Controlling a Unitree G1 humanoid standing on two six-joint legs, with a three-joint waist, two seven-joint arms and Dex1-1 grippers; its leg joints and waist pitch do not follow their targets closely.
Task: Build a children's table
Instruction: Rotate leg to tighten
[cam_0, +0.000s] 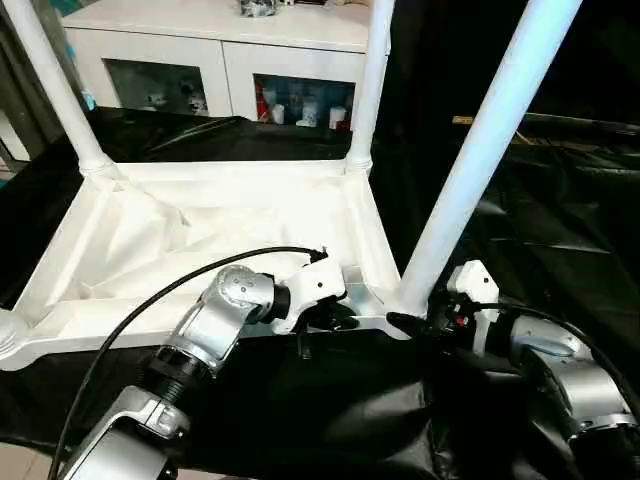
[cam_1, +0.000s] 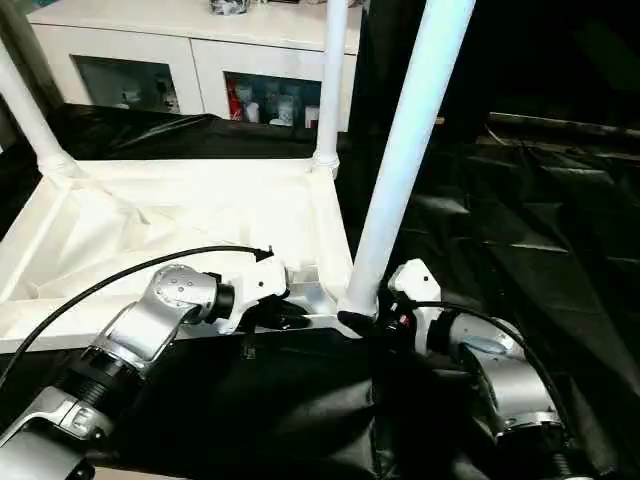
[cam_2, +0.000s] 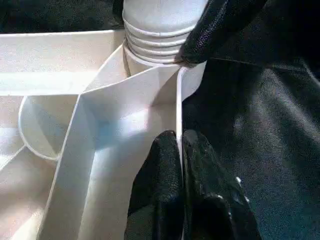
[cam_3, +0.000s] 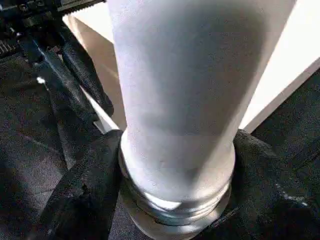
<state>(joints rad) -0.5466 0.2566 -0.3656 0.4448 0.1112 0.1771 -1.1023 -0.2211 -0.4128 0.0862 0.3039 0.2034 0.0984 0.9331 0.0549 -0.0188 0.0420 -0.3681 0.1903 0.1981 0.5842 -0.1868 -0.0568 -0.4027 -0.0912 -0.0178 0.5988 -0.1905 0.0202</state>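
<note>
The white table top (cam_0: 230, 172) lies upside down on the black cloth with its ribbed underside up. Three white legs stand in its corner sockets: far left (cam_0: 55, 90), far right (cam_0: 372, 80) and near right (cam_0: 490, 140). My left gripper (cam_0: 335, 318) is shut on the thin near rim (cam_2: 178, 100) of the top, just beside the near right socket. My right gripper (cam_3: 175, 200) reaches in from the right, and its fingers (cam_3: 85, 200) press against both sides of the near right leg's ribbed base (cam_2: 160, 30).
Black cloth (cam_0: 560, 230) covers the big table under and to the right of the work. A white cabinet with glass doors (cam_0: 220, 60) stands behind. A black cable (cam_0: 150, 290) loops over my left forearm.
</note>
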